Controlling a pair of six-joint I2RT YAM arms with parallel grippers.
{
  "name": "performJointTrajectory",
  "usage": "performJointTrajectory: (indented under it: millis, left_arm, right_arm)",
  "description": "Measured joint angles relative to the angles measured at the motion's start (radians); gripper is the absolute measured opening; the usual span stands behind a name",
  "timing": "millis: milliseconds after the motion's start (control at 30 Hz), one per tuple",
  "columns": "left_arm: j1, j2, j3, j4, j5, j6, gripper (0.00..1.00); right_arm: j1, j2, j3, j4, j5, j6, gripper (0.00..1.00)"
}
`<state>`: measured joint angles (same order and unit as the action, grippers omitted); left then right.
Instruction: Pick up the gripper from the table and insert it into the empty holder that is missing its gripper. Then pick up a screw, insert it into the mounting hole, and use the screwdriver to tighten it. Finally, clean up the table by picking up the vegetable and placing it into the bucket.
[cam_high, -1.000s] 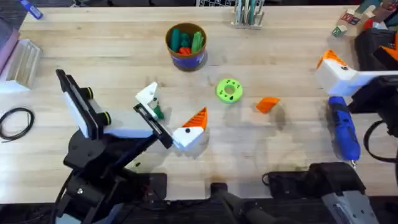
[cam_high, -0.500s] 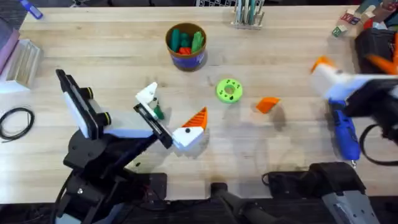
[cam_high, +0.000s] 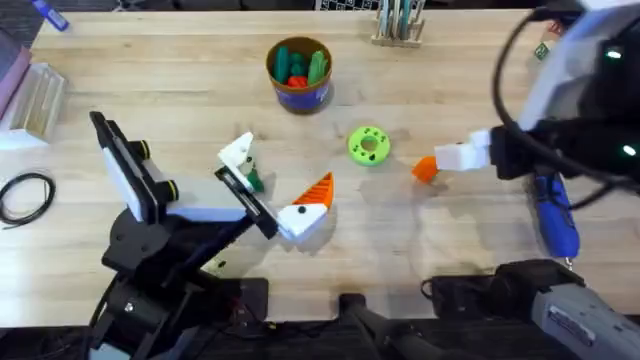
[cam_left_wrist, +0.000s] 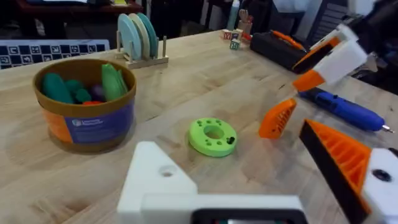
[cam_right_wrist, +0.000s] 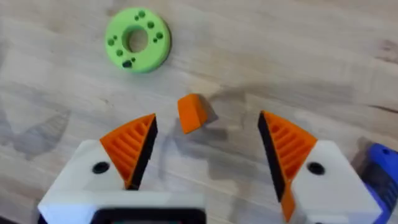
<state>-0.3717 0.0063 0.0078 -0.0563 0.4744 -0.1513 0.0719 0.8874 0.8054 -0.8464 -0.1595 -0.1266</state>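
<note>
The loose orange wedge gripper (cam_high: 428, 169) (cam_right_wrist: 191, 112) (cam_left_wrist: 277, 118) stands upright on the table right of centre. My right gripper (cam_high: 452, 160) (cam_right_wrist: 208, 134) hovers just over it, open, with the wedge showing between and beyond its orange pads. My left gripper (cam_high: 272, 180) (cam_left_wrist: 249, 180) rests open at centre left. One finger is the bare white holder (cam_high: 237, 152) (cam_left_wrist: 155, 180); the other carries an orange pad. A small dark green vegetable (cam_high: 254, 180) lies beside the holder. The blue screwdriver (cam_high: 552, 212) (cam_left_wrist: 342, 107) lies at the right. The bucket (cam_high: 298, 92) (cam_left_wrist: 84, 121) holds green and orange pieces.
A bright green disc with dark holes (cam_high: 368, 145) (cam_right_wrist: 137, 38) (cam_left_wrist: 212, 137) sits between the bucket and the wedge. A rack of teal and cream plates stands at the back edge. A black cable loop (cam_high: 25, 195) lies at the far left.
My right arm has swung in from the table's right edge toward the centre and now hangs over the orange wedge. The left arm and all objects have stayed put.
</note>
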Motion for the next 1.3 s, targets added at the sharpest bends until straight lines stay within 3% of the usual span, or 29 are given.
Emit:
performJointTrajectory:
  millis: [133, 267, 467, 600, 800, 900, 967, 1033, 1067, 1300]
  left_arm:
    - [0.000, 0.000, 0.000, 0.000, 0.000, 0.000, 0.987]
    - [0.000, 0.000, 0.000, 0.000, 0.000, 0.000, 0.986]
    - [0.000, 0.000, 0.000, 0.000, 0.000, 0.000, 0.986]
    - [0.000, 0.000, 0.000, 0.000, 0.000, 0.000, 0.986]
    - [0.000, 0.000, 0.000, 0.000, 0.000, 0.000, 0.986]
    - [0.000, 0.000, 0.000, 0.000, 0.000, 0.000, 0.987]
    - [0.000, 0.000, 0.000, 0.000, 0.000, 0.000, 0.986]
    - [0.000, 0.000, 0.000, 0.000, 0.000, 0.000, 0.987]
    - [0.000, 0.000, 0.000, 0.000, 0.000, 0.000, 0.986]
    - [0.000, 0.000, 0.000, 0.000, 0.000, 0.000, 0.987]
  right_arm:
    - [0.016, 0.120, 0.002, -0.008, -0.010, -0.027, 0.992]
    - [0.092, 0.212, 0.002, -0.012, -0.013, -0.111, 0.992]
    - [0.205, 0.293, 0.002, -0.002, 0.105, -0.181, 0.959]
    - [0.230, 0.297, 0.003, 0.002, 0.146, -0.196, 0.835]
    - [0.231, 0.297, 0.003, 0.005, 0.171, -0.200, 0.570]
    - [0.231, 0.297, 0.005, 0.005, 0.173, -0.199, 0.501]
    - [0.231, 0.297, 0.009, 0.004, 0.174, -0.198, 0.362]
    - [0.231, 0.297, 0.016, 0.005, 0.175, -0.196, 0.101]
    - [0.231, 0.297, 0.020, 0.004, 0.174, -0.193, 0.030]
    - [0.231, 0.209, 0.139, -0.109, 0.173, -0.164, 0.012]
